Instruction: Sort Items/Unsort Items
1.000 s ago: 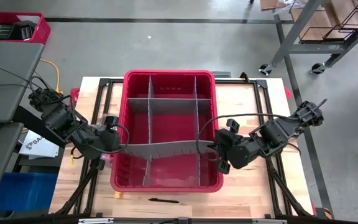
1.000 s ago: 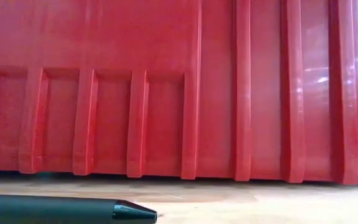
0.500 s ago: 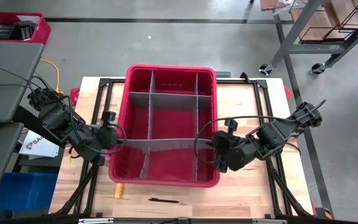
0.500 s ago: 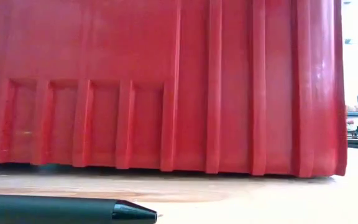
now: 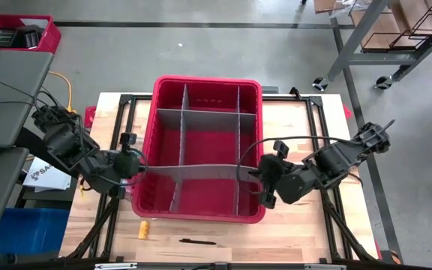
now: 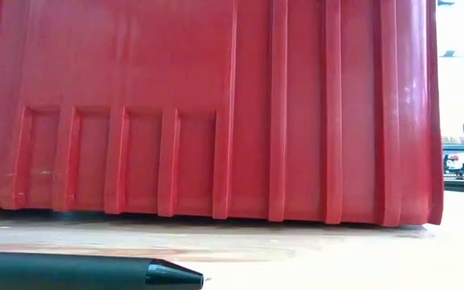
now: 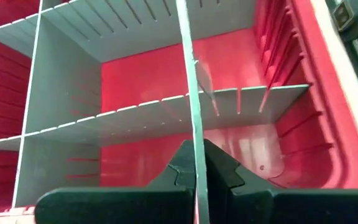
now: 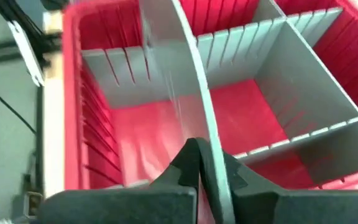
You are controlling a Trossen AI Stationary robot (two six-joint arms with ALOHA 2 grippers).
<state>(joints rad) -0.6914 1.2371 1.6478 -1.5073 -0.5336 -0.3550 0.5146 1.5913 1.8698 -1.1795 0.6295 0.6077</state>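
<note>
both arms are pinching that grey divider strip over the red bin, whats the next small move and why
Probably keep both grips and raise the ends evenly. The left tool and right tool are each shut on the grey divider strip, which sags between them across the red bin; an uneven pull could bend it further or drag the bin.

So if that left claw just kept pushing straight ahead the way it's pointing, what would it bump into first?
Probably the grey cross divider inside the red bin; the left gripper, shut on the thin grey strip, points straight at it, though depth is unclear.

No legible txt anywhere.
</note>
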